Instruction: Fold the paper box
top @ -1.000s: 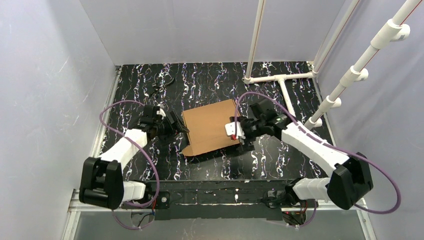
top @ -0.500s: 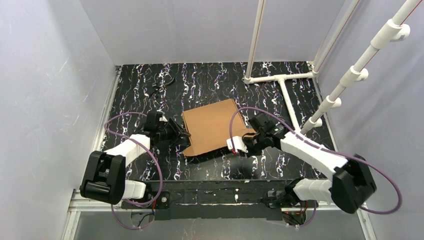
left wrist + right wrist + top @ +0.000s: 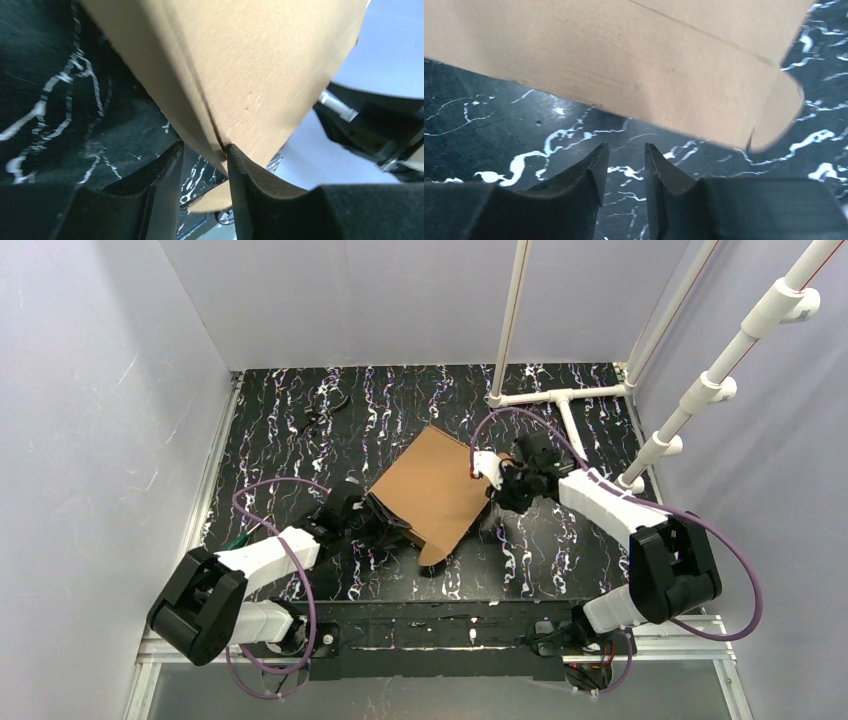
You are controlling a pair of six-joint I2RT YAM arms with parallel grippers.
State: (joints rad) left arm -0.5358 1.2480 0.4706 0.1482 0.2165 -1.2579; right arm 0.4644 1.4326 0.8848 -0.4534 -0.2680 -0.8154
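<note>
Black white-veined table (image 3: 290,410), enclosed by plain grey walls, white pipe frame (image 3: 560,400) at the far right. Left gripper (image 3: 202,150): jaws part-way apart and straddling a creased edge of the paper box (image 3: 435,485); the cardboard rests against the inner face of one finger (image 3: 240,170), while a sliver of table shows between the sheet and the other finger, so no firm clamp is established. Right gripper (image 3: 624,150): jaws a narrow gap apart, nothing between them; the box's edge hangs just beyond and above the tips, off the table, with shadow under it. From overhead the box lies between the two arms, turned cornerwise: one corner points away, one points at the bases, and a small flap (image 3: 435,555) hangs at the near corner. The left claw meets the near-left edge, the right claw the right-hand corner, on opposite sides of the sheet. Judgement: the sheet appears tilted off the table rather than flat, and only the left claw is placed to close on it; the right must advance onto the edge ahead of its tips before any flap can be folded
</note>
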